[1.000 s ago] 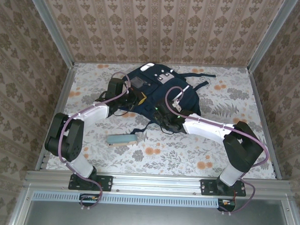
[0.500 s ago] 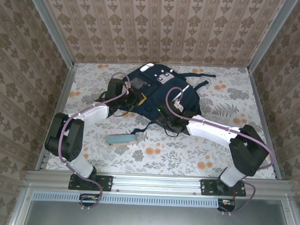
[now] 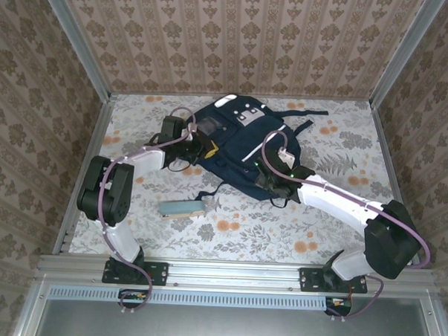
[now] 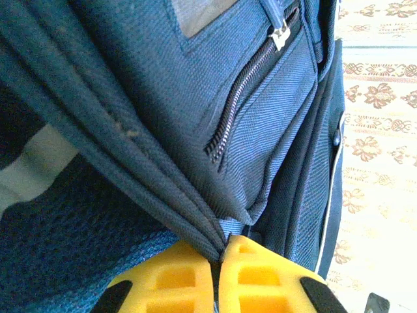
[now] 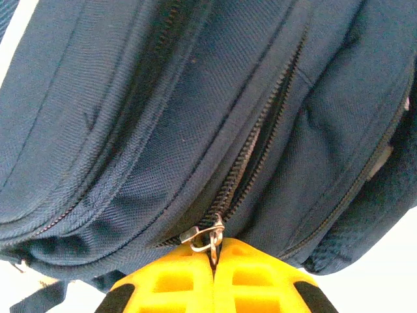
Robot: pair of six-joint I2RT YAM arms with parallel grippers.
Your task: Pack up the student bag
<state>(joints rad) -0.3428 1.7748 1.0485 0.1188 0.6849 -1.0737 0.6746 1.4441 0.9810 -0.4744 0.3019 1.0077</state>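
Observation:
The student bag [image 3: 236,139], navy with white patches, lies on the flowered table at the centre back. My left gripper [image 3: 199,147] is at the bag's left side. In the left wrist view its yellow fingers [image 4: 176,274] are shut on a fold of the bag's fabric [image 4: 195,222], below a closed pocket zip [image 4: 238,107]. My right gripper [image 3: 262,177] is at the bag's near edge. Its yellow fingers [image 5: 251,277] pinch the metal zipper pull [image 5: 210,235] of a zip [image 5: 260,137] that gapes a little.
A flat teal book with a tan edge [image 3: 182,208] lies on the table in front of the bag, near the left arm. Dark straps [image 3: 304,112] trail from the bag toward the back right. Metal rails [image 3: 91,143] and patterned walls enclose the table.
The right gripper has shut on the zipper pull and the right arm has swung to the right, drawing the bag's near edge with it. The left gripper keeps its hold.

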